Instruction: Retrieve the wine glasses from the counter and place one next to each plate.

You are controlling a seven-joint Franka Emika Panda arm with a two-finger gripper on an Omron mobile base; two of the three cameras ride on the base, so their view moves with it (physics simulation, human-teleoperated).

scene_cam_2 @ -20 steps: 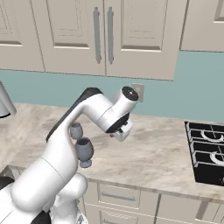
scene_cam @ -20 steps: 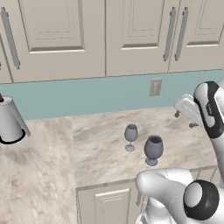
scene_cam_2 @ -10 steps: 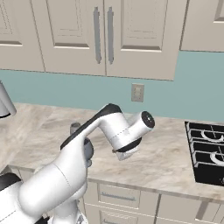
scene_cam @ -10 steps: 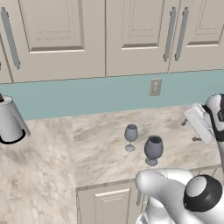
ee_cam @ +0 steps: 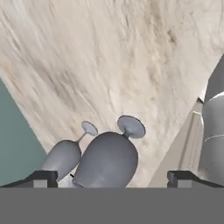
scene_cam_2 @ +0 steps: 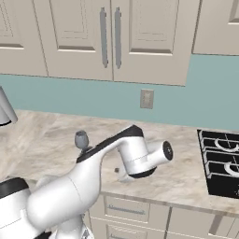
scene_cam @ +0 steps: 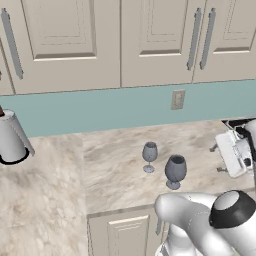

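Note:
Two smoky grey wine glasses stand side by side on the beige marbled counter (scene_cam: 115, 165): a narrower one (scene_cam: 149, 156) further back and a wider-bowled one (scene_cam: 175, 171) nearer the front edge. My gripper (scene_cam: 219, 159) hovers low over the counter to their right, open, its fingers pointing at them with nothing between. In the hand view the wider glass (ee_cam: 109, 159) sits between the spread fingertips (ee_cam: 43, 177), apart from them, with the narrower glass (ee_cam: 63, 157) beside it. From the right base view the narrower glass (scene_cam_2: 81, 138) peeks above my arm and the gripper (scene_cam_2: 119, 173) hangs under the wrist. The plates are out of view.
A white paper towel roll (scene_cam: 11, 139) stands on the counter's left run. A black stove top (scene_cam_2: 219, 161) lies at the right end. Cream wall cabinets (scene_cam: 120, 40) hang above, and an outlet (scene_cam: 177, 99) sits in the teal backsplash.
My arm has swung to the right and down, bringing the hand from above the counter to a low spot right of the glasses. The glasses have not moved.

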